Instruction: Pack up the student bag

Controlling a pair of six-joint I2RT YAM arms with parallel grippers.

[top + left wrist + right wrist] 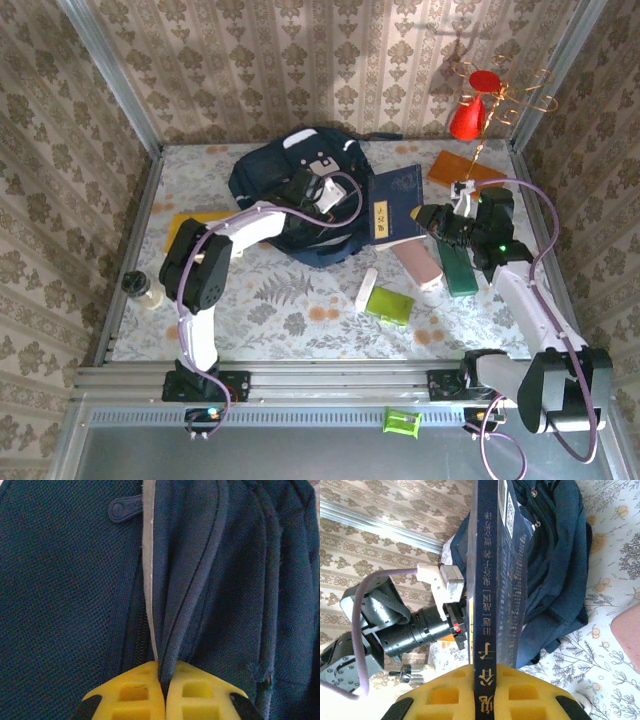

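L gripper (pixel 164 680) was shut tight: yellow pads (pixel 132 692) pressed together on a pinched fold of the student bag (pixel 65 605). The navy fold rose straight up from the jaws, w/ a thin light stripe (pixel 148 570) running along its left side. From above, the L gripper (pixel 305 190) sat on the middle of the bag, wrist bent down onto it.

R gripper (pixel 485 680) was clamped narrow on the navy notebook (pixel 492 580). It was held on edge, pale-lettered spine facing the wrist cam, one pad each side. Past the notebook, the bag's dark folds (pixel 555 555) lay to the right in that view and the L arm (pixel 395 625) to the left.

From above, the student bag (pixel 275 170) lay crumpled at back-centre of the table (pixel 280 320), white-grey patch toward the back wall. The notebook (pixel 395 205), yellow label showing, was touching the bag's right side, w/ the R gripper (pixel 432 218) at its right edge.

Just in front of the R gripper were a pink block (pixel 417 262) & a dark green flat piece (pixel 460 270). Nearer the arm bases lay a white tube (pixel 366 289) beside a lime-green pack (pixel 388 303). An orange slab (pixel 465 168) lay back-right, near a red cone (pixel 468 118) on a gold wire stand.
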